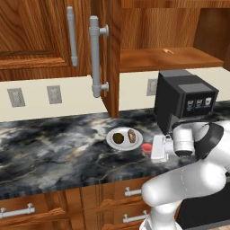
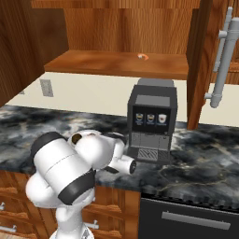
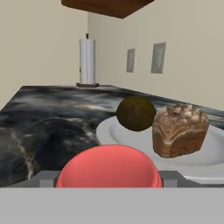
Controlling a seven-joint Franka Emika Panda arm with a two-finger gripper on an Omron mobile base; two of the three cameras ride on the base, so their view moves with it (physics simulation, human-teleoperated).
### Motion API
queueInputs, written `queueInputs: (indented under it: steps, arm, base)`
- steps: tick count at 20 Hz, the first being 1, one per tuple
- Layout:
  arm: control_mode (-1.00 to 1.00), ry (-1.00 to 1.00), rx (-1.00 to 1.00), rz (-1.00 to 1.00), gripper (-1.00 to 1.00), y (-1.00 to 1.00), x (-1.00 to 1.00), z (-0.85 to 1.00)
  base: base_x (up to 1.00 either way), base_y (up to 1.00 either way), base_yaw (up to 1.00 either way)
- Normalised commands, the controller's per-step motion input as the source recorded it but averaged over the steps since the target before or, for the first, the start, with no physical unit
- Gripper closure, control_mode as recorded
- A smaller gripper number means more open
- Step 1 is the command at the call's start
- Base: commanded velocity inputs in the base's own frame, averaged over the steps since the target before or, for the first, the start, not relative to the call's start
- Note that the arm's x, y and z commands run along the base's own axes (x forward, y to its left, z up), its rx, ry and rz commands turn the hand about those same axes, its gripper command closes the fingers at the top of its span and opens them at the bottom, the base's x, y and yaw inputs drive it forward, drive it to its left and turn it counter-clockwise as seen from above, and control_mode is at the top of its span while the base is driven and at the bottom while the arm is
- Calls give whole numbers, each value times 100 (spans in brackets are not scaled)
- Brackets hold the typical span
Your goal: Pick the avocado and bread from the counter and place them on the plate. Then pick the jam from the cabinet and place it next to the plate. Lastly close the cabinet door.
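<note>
Left base view: plate (image 1: 110,143) near worktop (image 1: 54,148) middle holds avocado (image 1: 118,138) and bread (image 1: 131,135); hand (image 1: 150,149) grips jam (image 1: 146,148) just right of plate (cabinet door (image 1: 112,54) open). Hand view: red lid between fingers (image 3: 46,178), plate beyond.

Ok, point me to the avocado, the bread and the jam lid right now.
avocado (image 3: 136,113), hand view, middle of the dark round ball.
bread (image 3: 179,130), hand view, its brown front face.
jam (image 3: 109,167), hand view, top of the red lid.
</note>
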Motion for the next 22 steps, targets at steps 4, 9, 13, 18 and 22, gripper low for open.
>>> queueInputs:
  steps: [4,9,13,18,22]
  arm:
    - [-100,0,0,2,100,0,26,-23]
    - [-100,0,0,3,100,0,21,-31]
    - [-100,-3,1,6,100,0,0,-29]
    - [-100,-12,2,5,-100,0,0,-16]
    - [-100,-5,0,3,-100,0,-5,5]
  base:
    - [0,0,0]
    - [0,0,0]
    - [0,0,0]
    - [0,0,0]
    - [0,0,0]
